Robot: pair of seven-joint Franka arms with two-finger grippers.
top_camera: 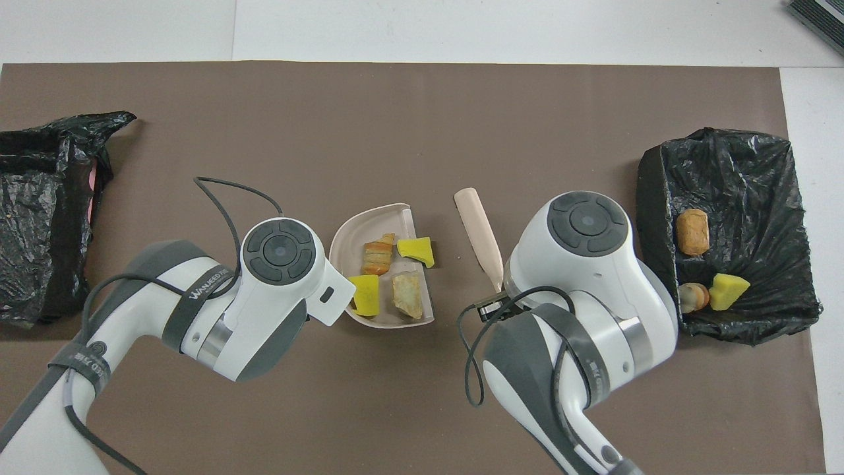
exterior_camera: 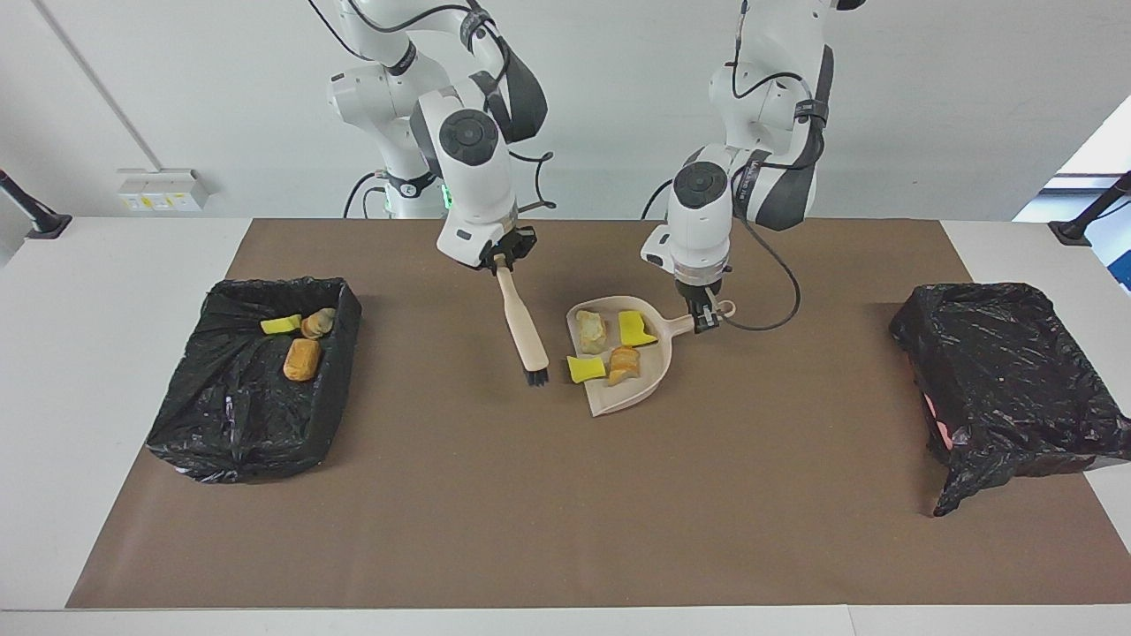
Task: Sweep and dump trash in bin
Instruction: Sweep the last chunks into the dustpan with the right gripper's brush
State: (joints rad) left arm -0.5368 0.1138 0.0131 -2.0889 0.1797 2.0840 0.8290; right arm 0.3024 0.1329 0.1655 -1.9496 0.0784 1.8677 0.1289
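Gripping the dustpan (exterior_camera: 623, 371) handle, the left hand (exterior_camera: 704, 316) is clamped; the right hand (exterior_camera: 502, 262) clasps the brush (exterior_camera: 523, 331). Four trash scraps (exterior_camera: 606, 349) sit in it mid-bench, three in the bin (exterior_camera: 256, 375) at the right arm's end.

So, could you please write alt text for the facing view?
The left gripper holds a beige dustpan carrying four trash scraps, while the right gripper holds a brush beside it. Three scraps lie in the black-lined bin at the right arm's end.
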